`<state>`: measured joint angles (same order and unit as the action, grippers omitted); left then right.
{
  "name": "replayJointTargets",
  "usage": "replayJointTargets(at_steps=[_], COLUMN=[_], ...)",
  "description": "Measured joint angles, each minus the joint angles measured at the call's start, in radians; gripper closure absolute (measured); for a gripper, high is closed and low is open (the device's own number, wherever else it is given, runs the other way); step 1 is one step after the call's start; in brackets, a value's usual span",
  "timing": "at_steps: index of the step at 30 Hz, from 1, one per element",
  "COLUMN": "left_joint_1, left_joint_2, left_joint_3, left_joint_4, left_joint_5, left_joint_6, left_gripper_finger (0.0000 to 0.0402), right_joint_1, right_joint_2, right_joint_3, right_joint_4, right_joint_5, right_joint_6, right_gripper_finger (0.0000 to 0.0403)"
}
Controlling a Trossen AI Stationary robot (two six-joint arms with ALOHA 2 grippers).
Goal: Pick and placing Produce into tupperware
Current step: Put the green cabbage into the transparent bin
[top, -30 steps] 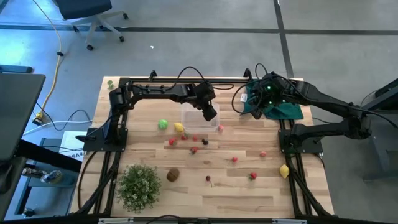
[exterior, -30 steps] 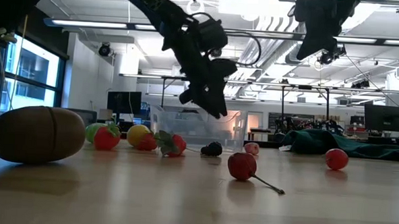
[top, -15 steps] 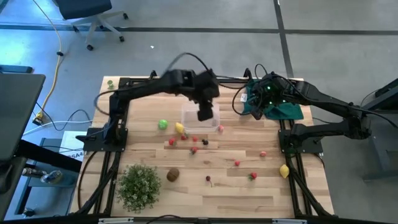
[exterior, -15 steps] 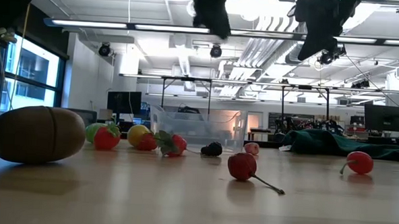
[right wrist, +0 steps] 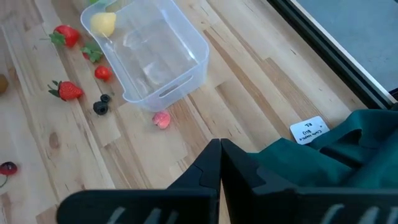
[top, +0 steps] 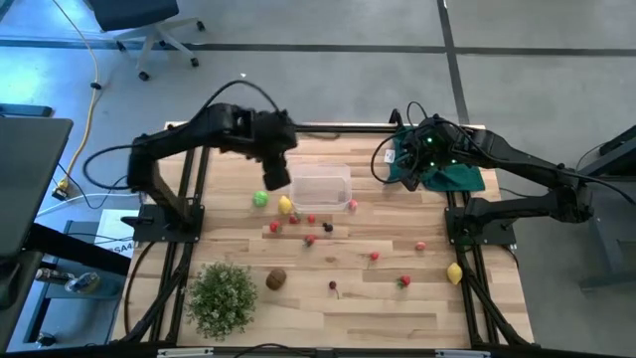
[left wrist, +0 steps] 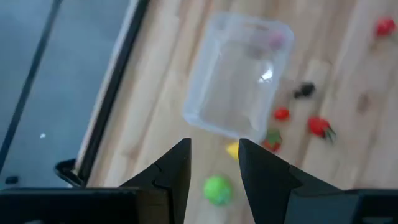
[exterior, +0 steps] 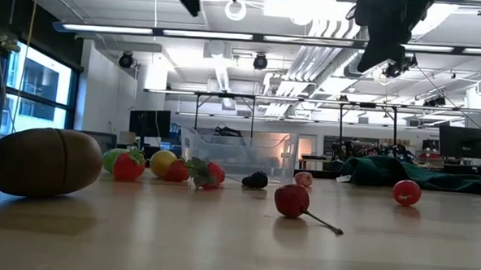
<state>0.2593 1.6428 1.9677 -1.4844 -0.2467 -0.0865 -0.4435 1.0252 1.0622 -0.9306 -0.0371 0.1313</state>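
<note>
The left tool (left wrist: 213, 163) is raised above the table (top: 397, 308), just outside the left end of the tupperware (top: 321, 188). Its two fingers (left wrist: 176, 168) stand apart with a clear gap between them, and nothing is held. Seen past the fingers, the green ball (left wrist: 217, 190) lies directly beneath the gap, with a yellow lemon (left wrist: 232, 150) just beyond it, close against the near wall of the tub.

The tupperware rests flat on the table and is empty. A pink fruit (right wrist: 161, 119) lies on the table just beside its right end, outside the wall. A dark berry (left wrist: 304, 90) and several red fruits (left wrist: 318, 126) are scattered on the table just in front of the tub.

The right tool (right wrist: 219, 163) is held over the far right corner of the table, above the dark green cloth (right wrist: 348, 155). Its fingers are pressed together with no gap and nothing between them. A white label (right wrist: 309, 131) lies on the table at the cloth's edge.

Farther from both tools, toward the front of the table, lie a brown kiwi (top: 276, 279), a cherry with a stem (exterior: 292, 200), more red fruits, and a second lemon (top: 454, 272) near the right edge. A bushy green plant (top: 223, 295) stands at the front left corner.
</note>
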Motion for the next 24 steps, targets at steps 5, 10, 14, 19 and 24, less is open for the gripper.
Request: replayJointTargets(at_steps=[5,10,14,19,24], left_joint_1=[-0.017,-0.014,-0.003,-0.004,-0.004], left_joint_2=[-0.081,-0.155,-0.164,-0.165,-0.166], left_joint_3=[-0.231,-0.458,-0.580,-0.695,-0.801], left_joint_4=[0.047,0.152,0.205,0.219,0.284], left_joint_5=[0.067,0.182,0.240,0.222,0.160], left_joint_6=[-0.004,0.024,0.033,0.004,-0.023], left_gripper_finger=[0.0279,0.0279,0.0279,0.0279,0.0279], right_joint_1=[0.002,0.003,0.004,0.004,0.004], right_joint_2=[0.000,0.000,0.000,0.000,0.000], right_joint_3=[0.000,0.000,0.000,0.000,0.000], right_joint_4=[-0.002,-0.003,-0.004,-0.005,-0.008], right_joint_5=[-0.010,-0.013,-0.013,-0.013,-0.013], right_joint_6=[0.001,-0.001,-0.001,-0.001,-0.001], right_gripper_finger=[0.0402,0.0402,0.0402,0.0402,0.0402])
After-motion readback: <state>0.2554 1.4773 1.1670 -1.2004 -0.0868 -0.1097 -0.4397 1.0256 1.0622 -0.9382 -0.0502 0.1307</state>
